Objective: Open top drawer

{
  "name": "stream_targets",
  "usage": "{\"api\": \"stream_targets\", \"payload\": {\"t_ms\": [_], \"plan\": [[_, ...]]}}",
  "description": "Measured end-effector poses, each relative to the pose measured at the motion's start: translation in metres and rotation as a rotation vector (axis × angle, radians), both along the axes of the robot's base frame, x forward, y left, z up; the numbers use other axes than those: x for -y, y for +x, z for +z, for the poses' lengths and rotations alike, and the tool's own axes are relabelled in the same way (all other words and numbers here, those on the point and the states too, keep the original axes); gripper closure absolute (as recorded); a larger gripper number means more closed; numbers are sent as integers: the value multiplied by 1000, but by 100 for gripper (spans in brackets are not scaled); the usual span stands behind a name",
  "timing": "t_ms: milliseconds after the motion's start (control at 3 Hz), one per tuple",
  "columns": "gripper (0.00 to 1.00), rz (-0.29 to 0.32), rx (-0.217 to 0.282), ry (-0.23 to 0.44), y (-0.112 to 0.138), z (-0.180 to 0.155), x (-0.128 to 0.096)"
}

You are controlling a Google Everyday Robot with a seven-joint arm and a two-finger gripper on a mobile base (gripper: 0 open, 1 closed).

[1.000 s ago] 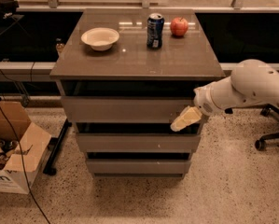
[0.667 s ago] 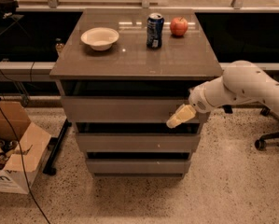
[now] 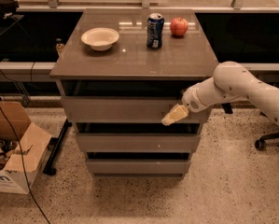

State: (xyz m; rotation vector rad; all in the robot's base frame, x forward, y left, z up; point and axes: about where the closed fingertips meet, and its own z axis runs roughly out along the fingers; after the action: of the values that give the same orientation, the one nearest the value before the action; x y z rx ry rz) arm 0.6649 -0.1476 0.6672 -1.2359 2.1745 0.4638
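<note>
Camera view has the gripper point(image 3: 175, 115) centre-right in the frame, against the lower right edge of the top drawer point(image 3: 125, 110), the highest of 3 fronts mid-frame, looking basically shut. Can't tell if the gripper's spread or closed. Seems like the latching-on step. Next it needs purchase on that edge, then a straight pull outward.

Our white arm point(image 3: 253, 90) reaches in from the view's right, elbow point(image 3: 230, 76) raised, wrist point(image 3: 195, 99) angled downward, our pale gripper point(image 3: 175, 115) at its lowest tip, mid-view.
</note>
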Motion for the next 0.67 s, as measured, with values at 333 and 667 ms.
{"api": "stream_targets", "payload": {"t_ms": [333, 667], "plan": [[42, 21, -17, -10, -9, -2, 2], [65, 21, -17, -10, -9, 1, 2]]}}
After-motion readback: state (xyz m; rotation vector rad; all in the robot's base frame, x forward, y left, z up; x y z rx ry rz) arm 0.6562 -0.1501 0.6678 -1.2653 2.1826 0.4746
